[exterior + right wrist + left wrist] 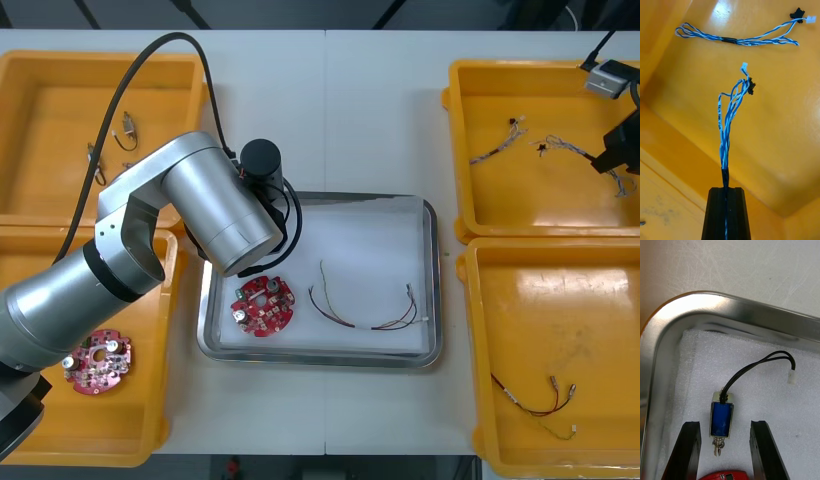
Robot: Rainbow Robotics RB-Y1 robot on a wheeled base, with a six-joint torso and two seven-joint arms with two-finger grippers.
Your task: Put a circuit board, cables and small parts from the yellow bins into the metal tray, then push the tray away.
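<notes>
Metal tray [685, 311] corner: left gripper [725, 423] spread wide, straddling small metal part [721, 419]; right gripper [725, 189] pinching blue-white cable [728, 123] over yellow bin [771, 131].

The left arm [215, 205] is made of thick, smooth silver-grey tubes, with a black band [112, 272] at one joint and a round black cap [262, 158] near the wrist. A black cable [178, 37] arcs along it. The left claw [725, 423] has two flat black fingers [690, 450]. The right claw [726, 195] is black with lengthwise grooves. The dark right arm [622, 150] carries a small grey box [605, 78].
</notes>
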